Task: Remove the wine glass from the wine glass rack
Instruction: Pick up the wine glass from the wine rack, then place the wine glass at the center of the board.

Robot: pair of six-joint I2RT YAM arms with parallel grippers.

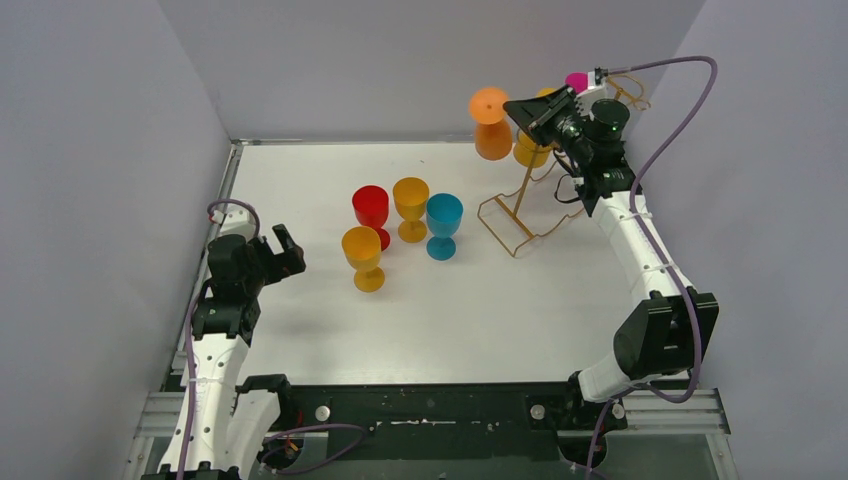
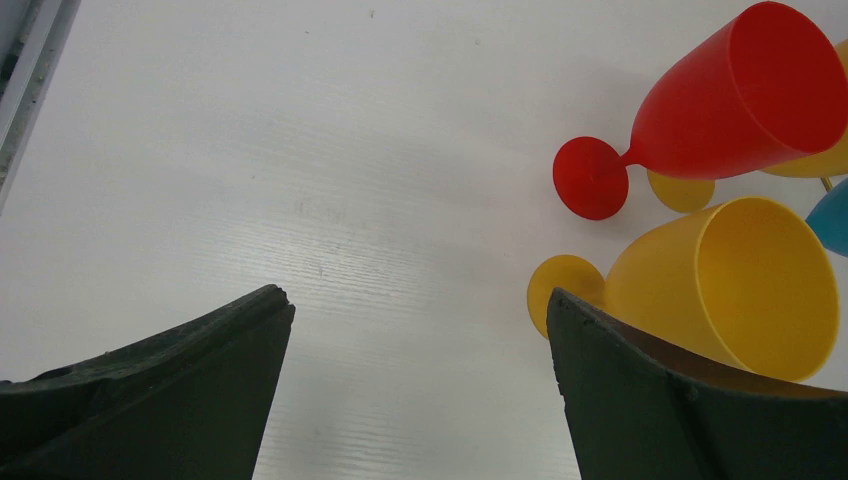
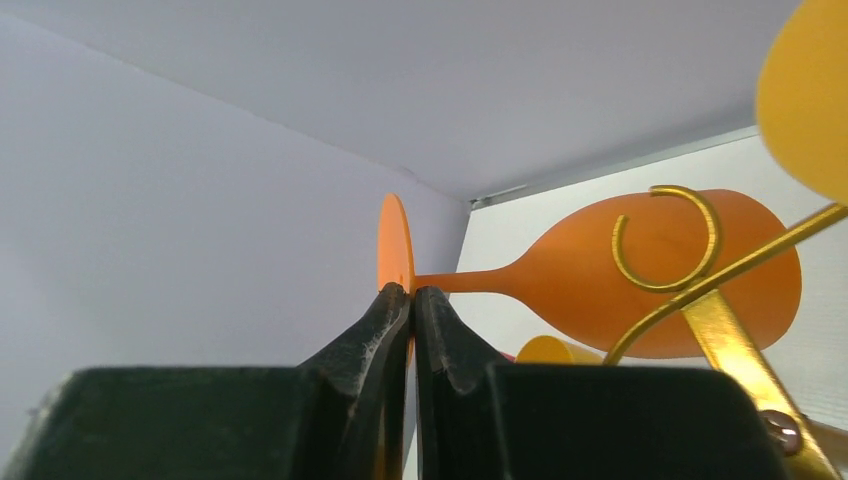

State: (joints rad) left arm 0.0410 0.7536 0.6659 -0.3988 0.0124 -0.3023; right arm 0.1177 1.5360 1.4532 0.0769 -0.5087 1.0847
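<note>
The right hand (image 3: 411, 300) pinches the orange wine glass (image 1: 492, 122) by its foot, just beside the wine glass rack's (image 1: 522, 190) top bar. It looks off its hook, and setting it down remains. The left hand (image 1: 285, 250) hangs open, well apart from the rack.

Table (image 1: 480, 300): red goblet (image 1: 371, 210), yellow goblet (image 1: 411, 203), blue goblet (image 1: 444, 222), amber goblet (image 1: 362, 253) upright, clustered centre. Wine glass rack (image 1: 522, 192), gold wire, far right. Orange wine glass (image 1: 492, 128), foot up, at right gripper (image 1: 512, 106) tip beside rack.

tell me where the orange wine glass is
The orange wine glass is up at the far right of the top view, foot uppermost, just left of the top of the wine glass rack, its foot rim pinched in the right gripper.
</note>
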